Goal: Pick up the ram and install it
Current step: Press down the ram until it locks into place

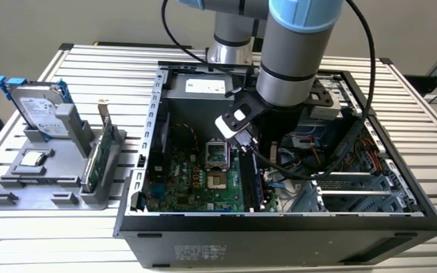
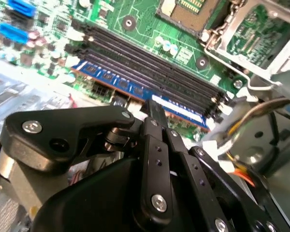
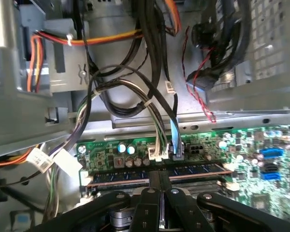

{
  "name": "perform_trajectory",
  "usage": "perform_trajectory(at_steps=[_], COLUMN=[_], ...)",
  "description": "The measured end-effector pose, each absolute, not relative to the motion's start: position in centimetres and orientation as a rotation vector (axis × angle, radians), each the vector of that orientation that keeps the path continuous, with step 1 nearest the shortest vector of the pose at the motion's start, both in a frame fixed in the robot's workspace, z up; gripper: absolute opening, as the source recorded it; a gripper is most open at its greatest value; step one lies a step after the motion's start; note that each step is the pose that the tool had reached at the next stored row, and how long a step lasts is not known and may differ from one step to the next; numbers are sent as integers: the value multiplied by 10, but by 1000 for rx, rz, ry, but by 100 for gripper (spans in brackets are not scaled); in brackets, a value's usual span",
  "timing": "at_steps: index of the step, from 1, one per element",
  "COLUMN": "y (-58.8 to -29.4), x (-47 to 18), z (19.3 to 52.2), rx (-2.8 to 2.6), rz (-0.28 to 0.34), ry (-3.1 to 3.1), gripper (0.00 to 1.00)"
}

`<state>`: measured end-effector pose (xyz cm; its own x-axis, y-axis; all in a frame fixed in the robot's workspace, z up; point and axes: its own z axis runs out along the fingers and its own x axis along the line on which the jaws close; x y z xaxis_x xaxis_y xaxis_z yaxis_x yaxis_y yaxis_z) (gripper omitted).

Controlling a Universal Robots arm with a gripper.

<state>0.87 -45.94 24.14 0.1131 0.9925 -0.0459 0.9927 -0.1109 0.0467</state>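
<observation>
Claw (image 2: 157,113) is closed empty over the ram (image 2: 135,88) at mid-length, in the board's outermost slot. Judged light, stiff, fragile; edges only.

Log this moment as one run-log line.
pincer: shut empty over ram | ram: standing in outermost memory slot on motherboard | other slots: empty | place: inside computer case

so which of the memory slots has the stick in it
The outermost slot, farthest from the processor socket: the ram stands in it under the claw. The other three slots are bare black channels.
</observation>
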Motion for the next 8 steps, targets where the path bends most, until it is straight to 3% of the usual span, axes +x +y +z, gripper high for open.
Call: perform_trajectory(at_steps=[8], y=[-459], x=[9], z=[278], rx=[2294], rz=[-5], ry=[2049], gripper=[0])
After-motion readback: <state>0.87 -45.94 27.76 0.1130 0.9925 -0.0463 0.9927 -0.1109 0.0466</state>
